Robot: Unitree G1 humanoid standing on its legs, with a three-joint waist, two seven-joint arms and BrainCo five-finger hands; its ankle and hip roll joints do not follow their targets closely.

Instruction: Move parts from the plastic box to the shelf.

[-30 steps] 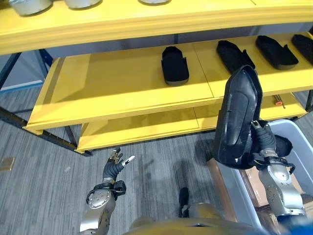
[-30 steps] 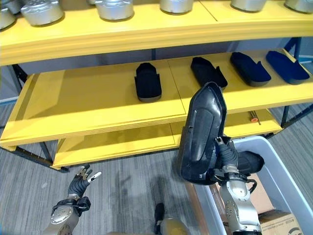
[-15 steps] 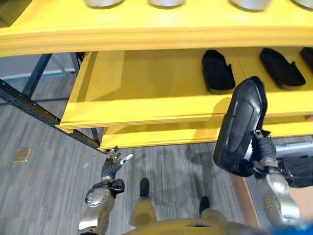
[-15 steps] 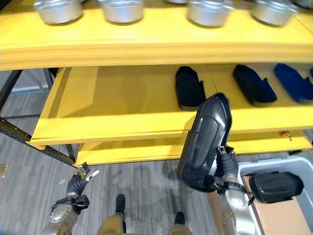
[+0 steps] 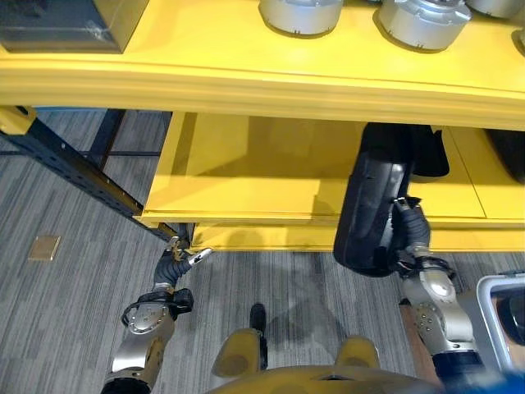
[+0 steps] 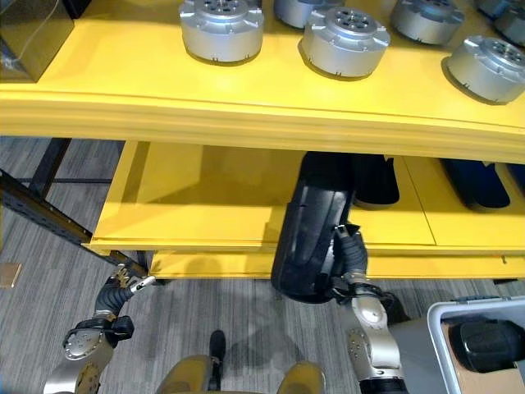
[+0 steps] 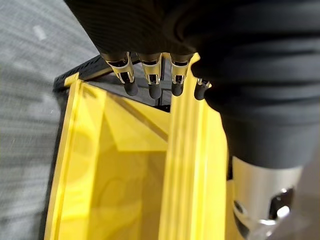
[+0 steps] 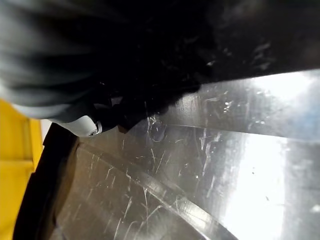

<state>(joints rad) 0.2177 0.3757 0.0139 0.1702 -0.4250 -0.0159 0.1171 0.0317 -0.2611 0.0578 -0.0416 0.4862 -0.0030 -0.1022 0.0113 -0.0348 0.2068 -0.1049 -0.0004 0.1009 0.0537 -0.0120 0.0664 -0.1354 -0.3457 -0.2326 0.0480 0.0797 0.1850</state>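
Right eye view: plastic box (image 6: 435,324) holds black part (image 6: 490,343); right robot hand (image 6: 349,256) clamps long black part (image 6: 308,234); left robot hand (image 6: 117,295) relaxed, empty.

- Bunch of round silver metal housings (image 6: 221,29) sitting on the top level of the shelf (image 6: 246,119). One is near the front edge towards the left, another (image 6: 346,41) is just beside it, and more (image 6: 492,56) run off to the right.
- Dark boxy thing (image 6: 33,33) at the left end of that same level.
- Grey striped carpet floor (image 5: 74,328) underneath.
- Small square brass plate (image 5: 44,247) set into the carpet, out to the left.
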